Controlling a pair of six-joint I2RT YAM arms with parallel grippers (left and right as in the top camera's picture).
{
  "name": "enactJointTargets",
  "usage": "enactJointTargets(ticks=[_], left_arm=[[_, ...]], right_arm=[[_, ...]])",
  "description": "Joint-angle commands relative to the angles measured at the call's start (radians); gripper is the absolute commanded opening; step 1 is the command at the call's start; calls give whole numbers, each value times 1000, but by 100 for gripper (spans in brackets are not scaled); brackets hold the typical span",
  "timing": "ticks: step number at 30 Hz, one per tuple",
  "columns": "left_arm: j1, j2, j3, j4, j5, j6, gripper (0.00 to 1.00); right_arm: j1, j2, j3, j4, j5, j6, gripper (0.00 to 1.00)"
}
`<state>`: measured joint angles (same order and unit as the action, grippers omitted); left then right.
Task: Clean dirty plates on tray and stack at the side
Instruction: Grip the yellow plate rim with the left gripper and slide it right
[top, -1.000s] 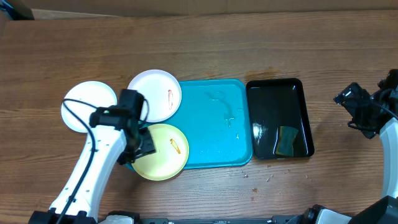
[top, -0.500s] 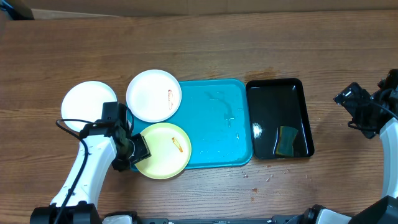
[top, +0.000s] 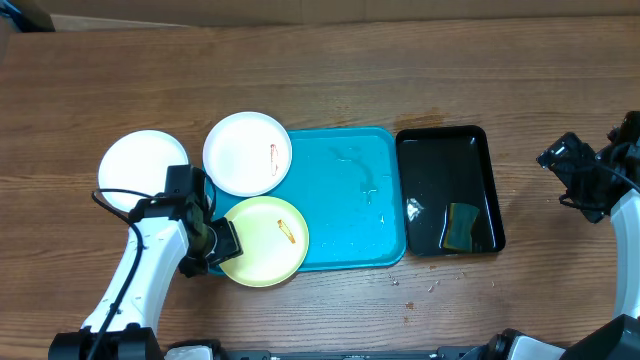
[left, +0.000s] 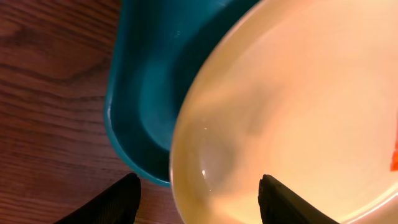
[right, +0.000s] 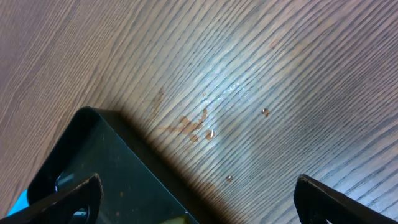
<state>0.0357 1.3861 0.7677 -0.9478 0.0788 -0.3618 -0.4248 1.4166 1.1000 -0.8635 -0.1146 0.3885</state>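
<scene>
Left edge of the counter: one white plate (top: 143, 170) sits off the tray with no smear visible, so I read it as the start of the clean stack. Left gripper (top: 225, 245) is low at the tray's near-left corner. Its jaws are spread partway around the rim of the yellow-green plate (top: 263, 242), not pinching it; wrist view shows a gap on the outer side. That plate overhangs the turquoise tray (top: 345, 200), which leaves the rim clear for a grab. It has an orange smear, so it's dirty. Second white plate (top: 247, 152) is at the tray's far-left corner, also smeared. Black tray (top: 440, 170) sits just right of it, wet, with what looks like a sponge (top: 461, 227). Right gripper (top: 556, 160) is parked near the counter's right edge, jaws fully spread, empty, out of the way.
</scene>
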Motion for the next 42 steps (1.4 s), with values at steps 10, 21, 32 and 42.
enactJointTargets(ticks=[10,21,32,42], left_arm=[[-250,0,-28,142,133,-37,63],[-392,0,-24,219,105,-154,66],[-388,0,-37,189,-119,-267,63],[-389,0,-47,275,-156,-282,46]], right_arm=[[-3,-7,19,5,9,5,100],[-3,-7,19,5,9,5,100],[-3,-7,19,5,10,5,100],[-3,-7,19,5,9,5,100]])
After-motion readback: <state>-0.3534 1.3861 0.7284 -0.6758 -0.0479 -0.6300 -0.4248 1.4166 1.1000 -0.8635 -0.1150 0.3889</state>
